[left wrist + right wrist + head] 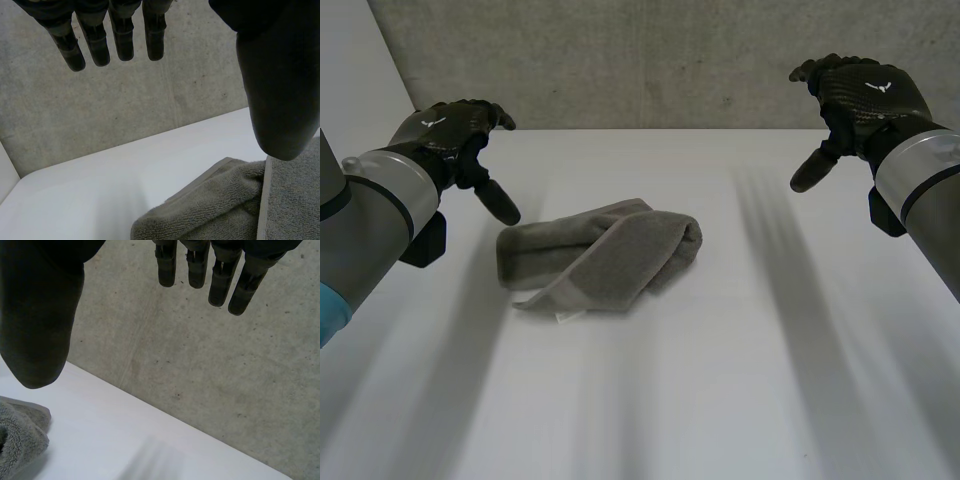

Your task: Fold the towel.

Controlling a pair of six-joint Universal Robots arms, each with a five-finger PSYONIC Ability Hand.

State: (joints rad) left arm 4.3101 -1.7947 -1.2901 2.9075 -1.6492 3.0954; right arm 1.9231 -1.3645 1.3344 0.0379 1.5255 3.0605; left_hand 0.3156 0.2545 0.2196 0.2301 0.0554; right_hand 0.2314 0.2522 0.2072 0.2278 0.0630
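My left hand (455, 135) hangs at the upper left of the head view and my right hand (860, 95) at the upper right, both above the white table (740, 390) and holding nothing. On each hand the fingers (122, 40) reach out straight with small gaps between them, and the thumb stands well away from them, so both hands are slack and unclenched.

The towel (605, 255) lies a little left of the frame's centre, between my hands. It is near the left thumb and well apart from the right hand. It is a grey terry cloth, bunched and loosely doubled over itself instead of lying flat. A thick rolled bulge sits at its right end, and a thinner flap runs to the lower left, where a small white label (565, 316) pokes out.

I judge it light, soft and wholly limp. It will sag and drape from wherever I pinch it, and nothing stiff in it will hold a crease. The pile should keep it from slipping between fingers and thumb, and it can take rough handling.

The flat woven hem (263, 200) just below my left thumb looks like the best place to grasp. I would pinch the hem near a corner with each hand and spread the cloth open before folding.
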